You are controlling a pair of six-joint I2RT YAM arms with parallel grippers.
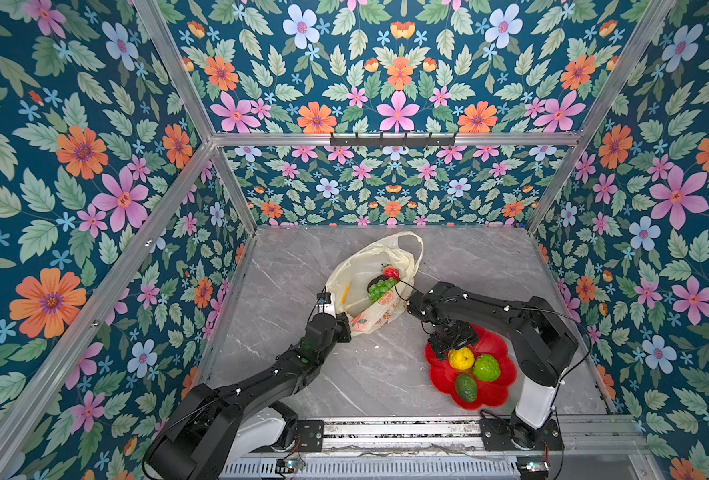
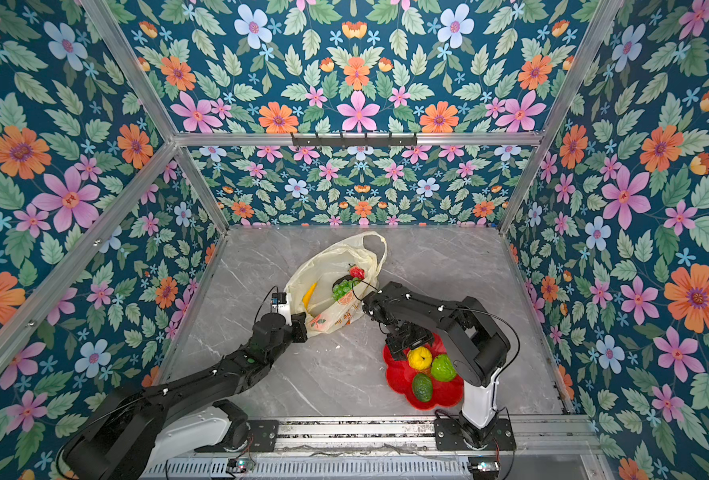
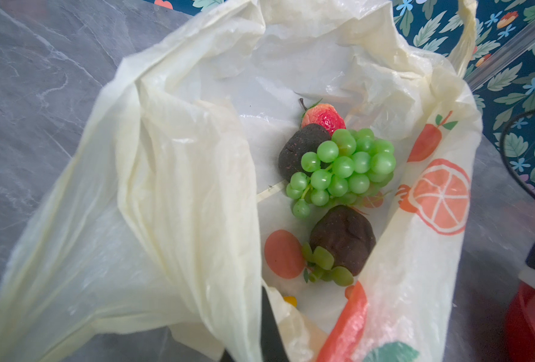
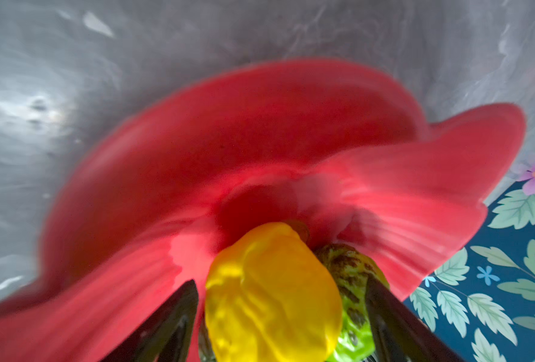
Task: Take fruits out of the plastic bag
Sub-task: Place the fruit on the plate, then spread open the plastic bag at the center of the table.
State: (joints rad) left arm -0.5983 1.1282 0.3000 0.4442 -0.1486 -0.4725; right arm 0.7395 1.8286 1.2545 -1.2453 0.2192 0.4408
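The right gripper (image 4: 280, 283), elbow folded, hangs over the red plate (image 1: 496, 395), jaws released around one lemon (image 1: 461, 358); one green apple (image 1: 487, 367) and one green avocado (image 1: 466, 387) lie just beyond. The outstretched left gripper (image 1: 346, 323) clenches the plastic bag (image 1: 357, 266) by its rim; ahead, inside: one grape bunch (image 3: 343, 170), one strawberry (image 3: 324, 117), two dark fruits (image 3: 343, 239), one banana (image 2: 310, 294).

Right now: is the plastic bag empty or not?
Not empty. Inside the plastic bag lie a grape bunch, a strawberry, two dark fruits, plus a banana.
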